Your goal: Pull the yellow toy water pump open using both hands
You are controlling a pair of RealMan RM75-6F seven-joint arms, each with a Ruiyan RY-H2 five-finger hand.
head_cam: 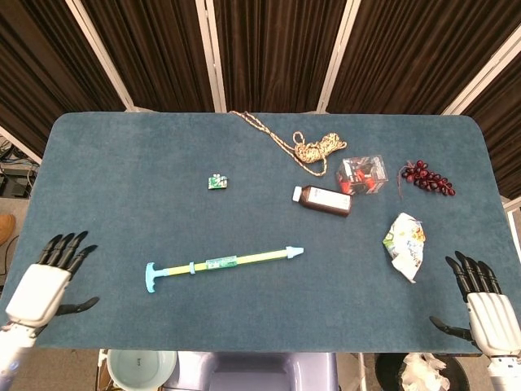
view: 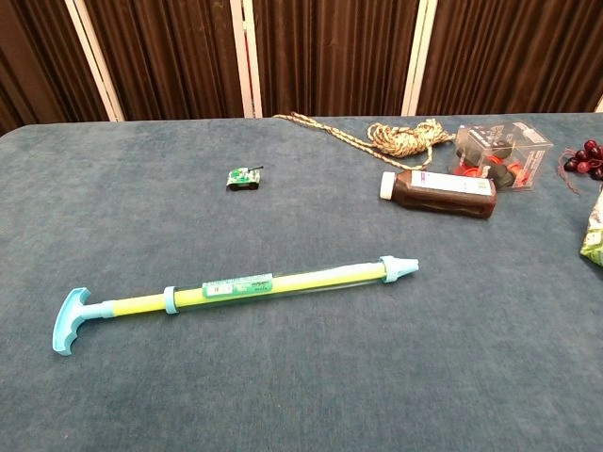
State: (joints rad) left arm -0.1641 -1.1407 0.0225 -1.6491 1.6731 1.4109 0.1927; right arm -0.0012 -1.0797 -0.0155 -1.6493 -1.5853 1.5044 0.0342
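A yellow toy water pump (view: 236,286) lies flat on a blue-green table (head_cam: 122,187), toward its near edge and left of centre. The pump is a long thin tube with a pale blue T-shaped handle (view: 67,320) at its left end and a pale blue nozzle (view: 399,268) at its right end. A green and white label (view: 237,284) wraps the middle of the tube; its writing is too small to read.

Neither hand touches the pump. The left hand (head_cam: 45,281) hovers over the table's near left corner, fingers spread, holding nothing. The right hand (head_cam: 479,303) is at the near right corner, fingers also spread and empty.

Farther back, a small green toy tank (view: 244,177) sits alone. To the right, a brown bottle (view: 439,194) with a white cap lies on its side, its label unreadable. Just behind it is a clear plastic box (view: 503,153) holding red and black pieces. A coil of rope (view: 400,137) lies nearby. A bunch of dark red grapes (head_cam: 426,178) and a crumpled snack bag (head_cam: 404,243) sit near the right edge.
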